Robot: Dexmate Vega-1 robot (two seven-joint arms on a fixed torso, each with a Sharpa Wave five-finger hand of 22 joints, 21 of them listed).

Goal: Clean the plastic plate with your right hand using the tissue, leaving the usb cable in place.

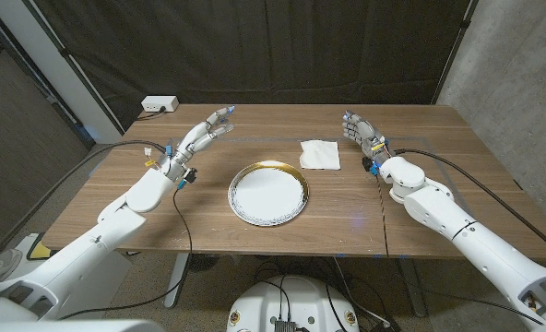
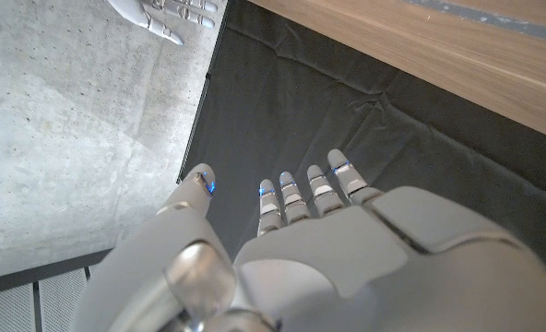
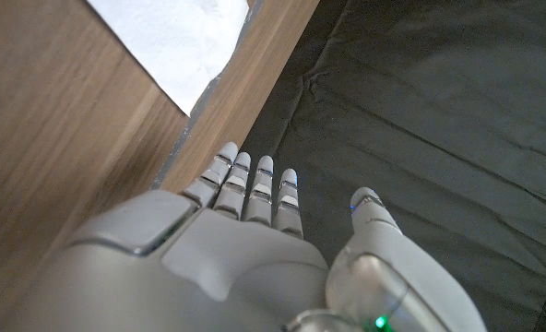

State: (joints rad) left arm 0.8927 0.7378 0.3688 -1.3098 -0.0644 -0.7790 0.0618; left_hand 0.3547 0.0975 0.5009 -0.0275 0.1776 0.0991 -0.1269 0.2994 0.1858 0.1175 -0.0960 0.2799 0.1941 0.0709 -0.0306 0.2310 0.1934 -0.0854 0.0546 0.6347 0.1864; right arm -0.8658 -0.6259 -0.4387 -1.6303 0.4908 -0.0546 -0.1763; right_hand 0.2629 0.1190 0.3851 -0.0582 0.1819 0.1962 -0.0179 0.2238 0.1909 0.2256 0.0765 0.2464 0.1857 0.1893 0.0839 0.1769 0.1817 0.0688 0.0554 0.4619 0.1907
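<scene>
Careful: with your right hand (image 1: 360,129) spread and holding nothing beside the tissue (image 1: 319,154), a hasty reach could skid it past the plate (image 1: 268,195) lying mid-table.

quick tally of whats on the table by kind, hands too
plate: 1
tissue: 1
white box with cable: 1
robot hands: 2, left hand, right hand, both holding nothing
total: 5

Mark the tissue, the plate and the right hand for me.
tissue (image 1: 319,154), head view, middle of the white folded sheet.
plate (image 1: 296,184), head view, gold rim on its right side.
right hand (image 1: 361,130), head view, its middle.
</scene>
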